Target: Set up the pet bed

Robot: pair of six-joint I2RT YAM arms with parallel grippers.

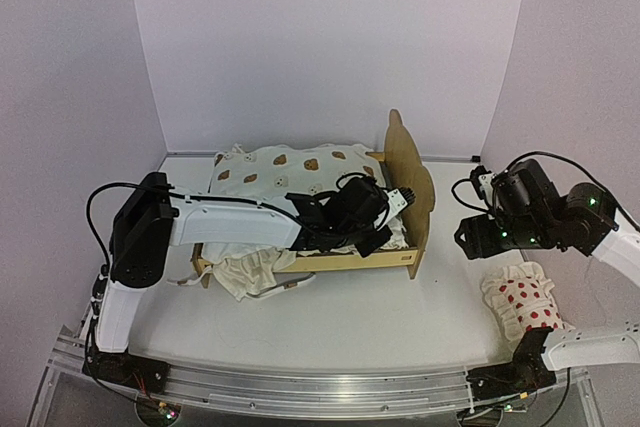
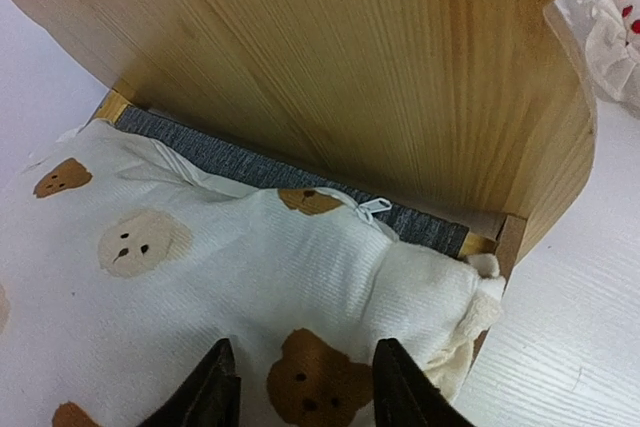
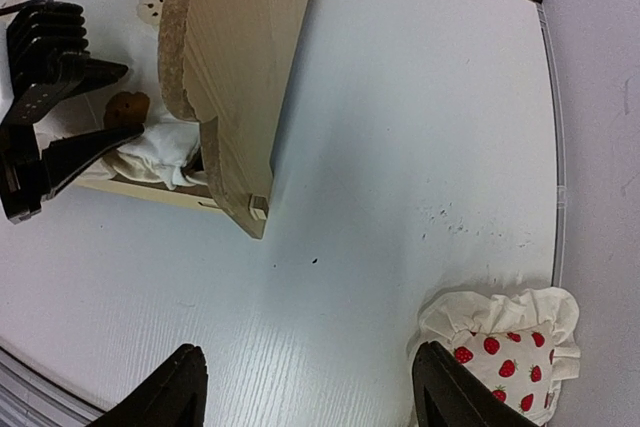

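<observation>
The pet bed (image 1: 410,172) is a light plywood frame; its ear-shaped headboard (image 2: 330,67) stands at the right end, and a strip of grey felt base (image 2: 230,157) shows below it. A cream bear-print cushion (image 1: 270,172) lies in the frame, bunched toward the headboard (image 3: 245,57). My left gripper (image 2: 303,347) hovers low over the cushion's corner (image 2: 200,287), jaws apart, with a brown bear print between the fingers. It also shows in the right wrist view (image 3: 132,102). My right gripper (image 3: 308,349) hangs open over bare table, holding nothing.
A small white pillow with red strawberries (image 1: 520,302) lies at the near right, just beside my right fingers (image 3: 505,352). The cushion's ruffle and ties (image 1: 250,272) spill over the bed's near rail. Walls close in the back and sides.
</observation>
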